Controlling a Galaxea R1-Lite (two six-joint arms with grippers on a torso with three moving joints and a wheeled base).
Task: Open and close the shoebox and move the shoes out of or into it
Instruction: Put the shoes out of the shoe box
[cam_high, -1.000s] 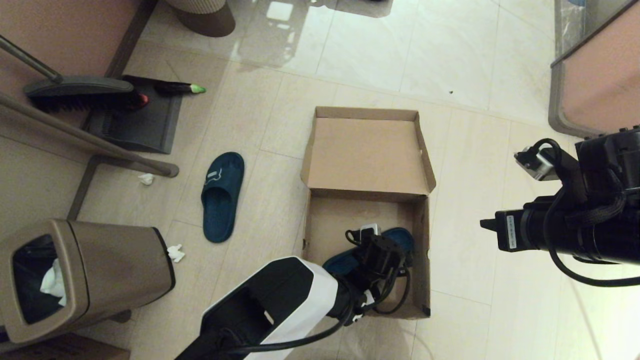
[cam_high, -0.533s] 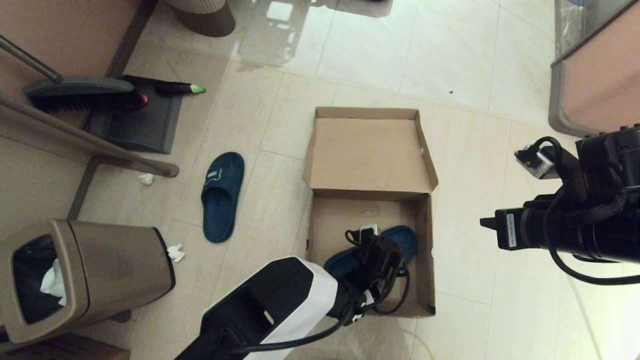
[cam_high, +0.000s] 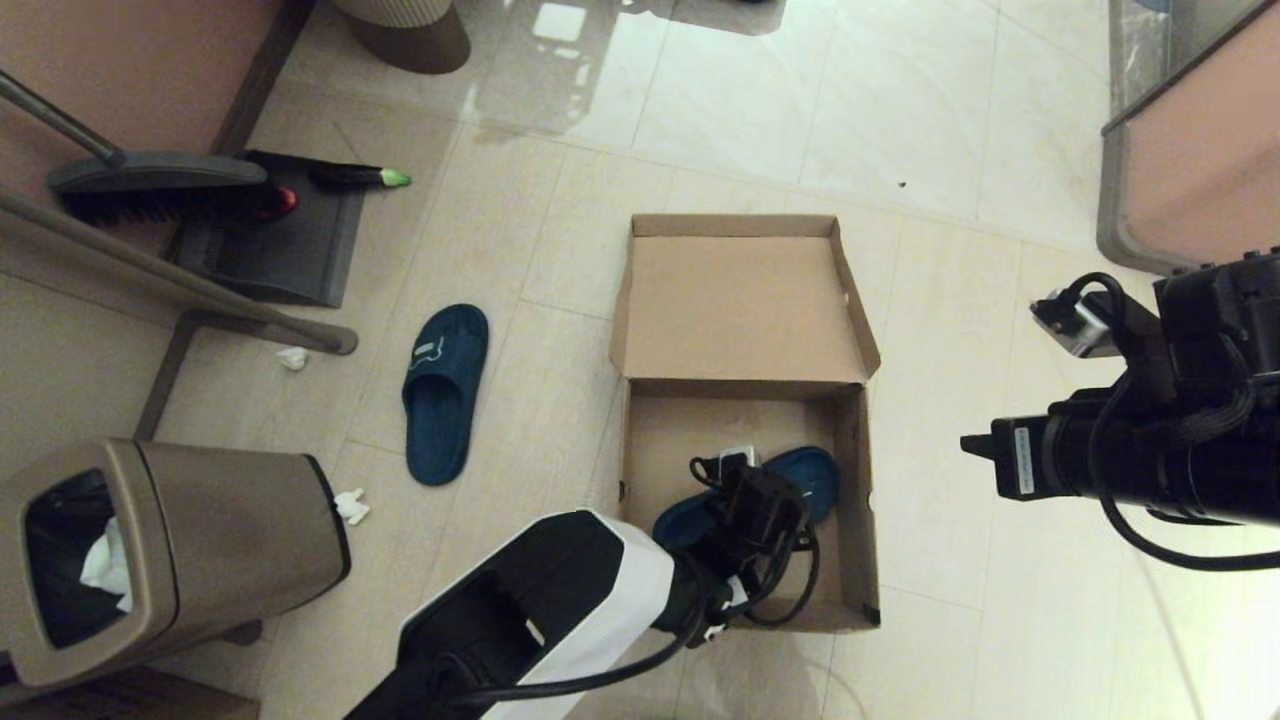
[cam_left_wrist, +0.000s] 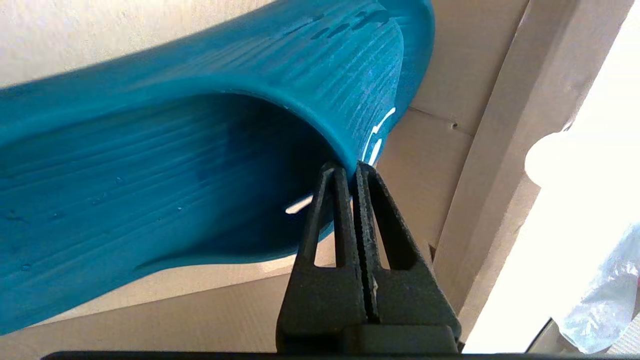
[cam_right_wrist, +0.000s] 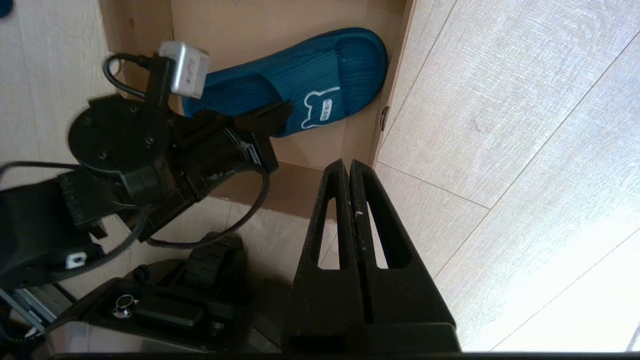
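Note:
The brown cardboard shoebox (cam_high: 856, 500) stands open on the floor, its lid (cam_high: 740, 305) folded back flat on the far side. One dark teal slipper (cam_high: 808, 472) lies inside, toe toward the right wall. My left gripper (cam_left_wrist: 350, 167) reaches down into the box and is shut on the edge of this slipper's strap (cam_left_wrist: 345, 100), beside the pale bear mark (cam_right_wrist: 317, 107). The second slipper (cam_high: 445, 395) lies on the tiles left of the box. My right gripper (cam_right_wrist: 348, 165) hangs shut and empty above the floor, right of the box's near corner.
A brown trash bin (cam_high: 180, 545) stands at the near left, with tissue scraps (cam_high: 350, 505) beside it. A broom and dustpan (cam_high: 270, 235) sit at the far left under a metal rail (cam_high: 180, 285). Furniture (cam_high: 1190, 170) borders the far right.
My left gripper's fingers have closed onto the slipper's strap. The shoebox and the slipper in it have slid slightly to the right. The right arm has not moved.

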